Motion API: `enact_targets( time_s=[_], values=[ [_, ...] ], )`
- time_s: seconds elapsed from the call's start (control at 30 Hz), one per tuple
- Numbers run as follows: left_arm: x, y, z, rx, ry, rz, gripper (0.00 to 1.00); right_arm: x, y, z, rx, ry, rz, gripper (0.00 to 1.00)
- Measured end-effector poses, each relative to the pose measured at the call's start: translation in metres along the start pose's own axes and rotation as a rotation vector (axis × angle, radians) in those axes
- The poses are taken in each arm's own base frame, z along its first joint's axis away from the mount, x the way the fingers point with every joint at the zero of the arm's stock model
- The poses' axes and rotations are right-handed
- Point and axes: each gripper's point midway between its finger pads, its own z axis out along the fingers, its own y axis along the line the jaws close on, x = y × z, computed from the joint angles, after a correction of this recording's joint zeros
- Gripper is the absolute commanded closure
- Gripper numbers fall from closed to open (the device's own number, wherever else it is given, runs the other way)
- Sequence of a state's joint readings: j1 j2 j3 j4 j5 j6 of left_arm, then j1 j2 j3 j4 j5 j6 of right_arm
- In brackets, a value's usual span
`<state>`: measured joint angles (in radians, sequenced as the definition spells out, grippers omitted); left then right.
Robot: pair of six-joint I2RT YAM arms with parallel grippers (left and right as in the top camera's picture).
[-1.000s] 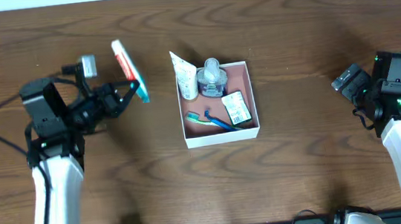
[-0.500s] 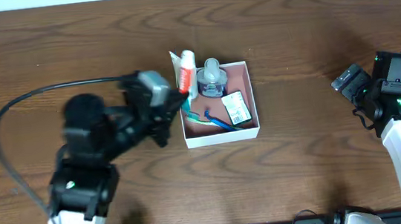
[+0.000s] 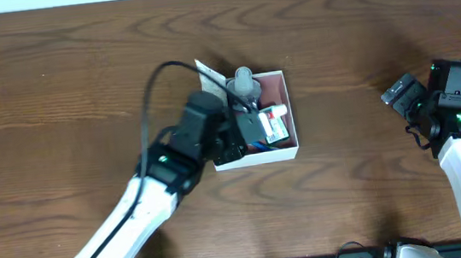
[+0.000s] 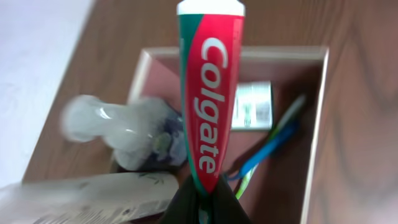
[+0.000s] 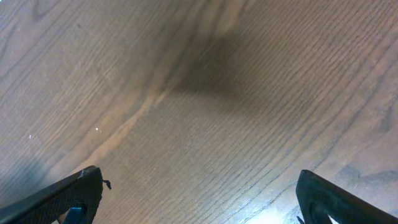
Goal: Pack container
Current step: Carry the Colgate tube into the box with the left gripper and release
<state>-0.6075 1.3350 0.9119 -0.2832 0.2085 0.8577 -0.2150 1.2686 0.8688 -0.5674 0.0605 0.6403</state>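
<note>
The container (image 3: 297, 136) is a square shallow box with white walls and a pinkish floor at the table's middle; it also shows in the left wrist view (image 4: 321, 118). It holds a clear pump bottle (image 4: 124, 124), a white tube (image 4: 81, 196), a small green-labelled box (image 4: 252, 106) and blue and green toothbrushes (image 4: 267, 149). My left gripper (image 4: 202, 202) is shut on the tail of a red Colgate toothpaste tube (image 4: 208, 93) and holds it over the container's inside. In the overhead view the left gripper (image 3: 256, 130) covers the box's middle. My right gripper (image 5: 211, 199) is open and empty.
The right arm (image 3: 451, 101) rests at the table's right side, far from the container, over bare wood. The white tube (image 3: 211, 79) leans over the container's back left corner beside the bottle (image 3: 245, 83).
My left arm has swung right from the table's left side, carrying the toothpaste, and now reaches over the container. The right arm has not moved.
</note>
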Motion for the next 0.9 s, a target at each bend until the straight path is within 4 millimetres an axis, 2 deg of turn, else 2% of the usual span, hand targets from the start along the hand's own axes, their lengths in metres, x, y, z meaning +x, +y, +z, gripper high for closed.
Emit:
enact_targets(
  time_s=[0.13,0.23,0.27,0.3,0.37,0.4,0.43,0.6,0.77,0.83,0.9],
  values=[
    [0.017,-0.012,0.023,0.037,0.088,0.145,0.94,0.000,0.000,0.000,0.000,0.000,0.000,0.01],
    [0.023,-0.016,0.030,0.049,0.119,0.208,0.94,0.000,0.000,0.000,0.000,0.000,0.000,0.01],
    [0.025,-0.016,0.031,0.049,0.130,0.224,0.85,0.000,0.000,0.000,0.000,0.000,0.000,0.01],
    [0.027,-0.016,0.033,0.047,0.141,0.238,0.65,0.000,0.000,0.000,0.000,0.000,0.000,0.01],
    [0.029,-0.014,0.033,0.038,0.159,0.265,0.46,0.000,0.000,0.000,0.000,0.000,0.000,0.01],
    [0.030,-0.013,0.033,0.033,0.162,0.267,0.07,0.000,0.000,0.000,0.000,0.000,0.000,0.01],
    [0.029,-0.011,0.033,0.025,0.164,0.273,0.02,0.000,0.000,0.000,0.000,0.000,0.000,0.01],
    [0.023,-0.001,0.034,-0.024,0.149,0.292,0.02,0.000,0.000,0.000,0.000,0.000,0.000,0.01],
    [0.018,0.001,0.031,-0.040,0.136,0.291,0.02,0.000,0.000,0.000,0.000,0.000,0.000,0.01],
    [0.007,0.001,0.024,-0.058,0.111,0.277,0.02,0.000,0.000,0.000,0.000,0.000,0.000,0.01],
    [-0.014,-0.003,0.009,-0.085,0.053,0.262,0.02,0.000,0.000,0.000,0.000,0.000,0.000,0.01]
  ],
)
